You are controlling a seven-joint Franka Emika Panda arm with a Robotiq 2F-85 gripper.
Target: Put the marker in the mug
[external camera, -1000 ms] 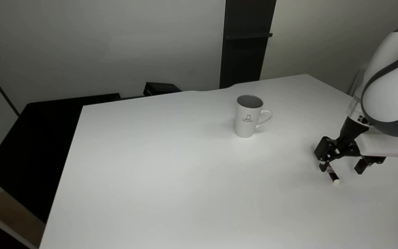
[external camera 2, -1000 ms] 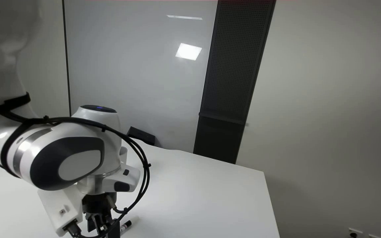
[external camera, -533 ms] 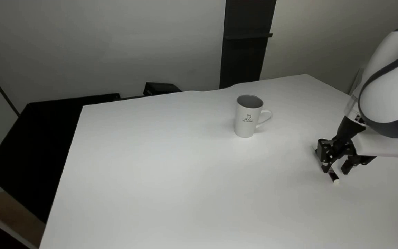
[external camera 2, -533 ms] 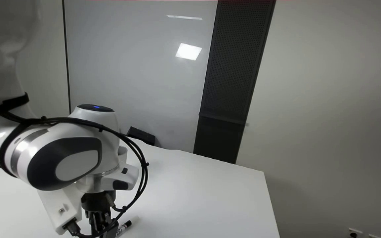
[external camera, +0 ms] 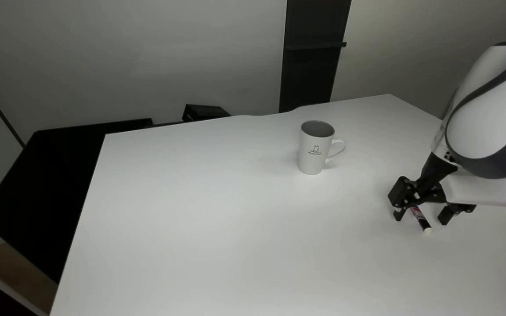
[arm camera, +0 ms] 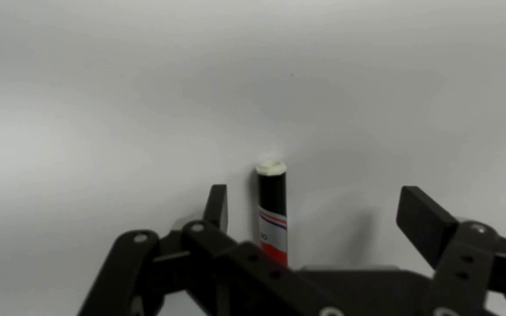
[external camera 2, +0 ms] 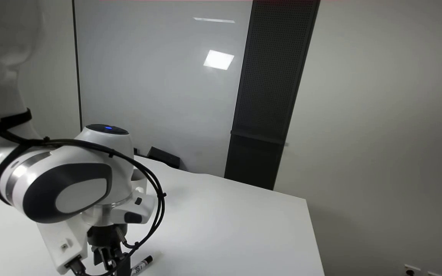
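Marker point(arm camera: 273, 210) lies flat on table point(external camera: 191, 228), between the jaws of the gripper point(arm camera: 312, 202), nearer one side. Jaws spread wide, nothing held. Mug point(external camera: 310, 153) upright on the table, well apart. Marker probably light, stiff, not fragile; smooth round barrel may roll or slip when nudged. Best hold: square across the barrel, near its middle, leaving an end free for the mug.
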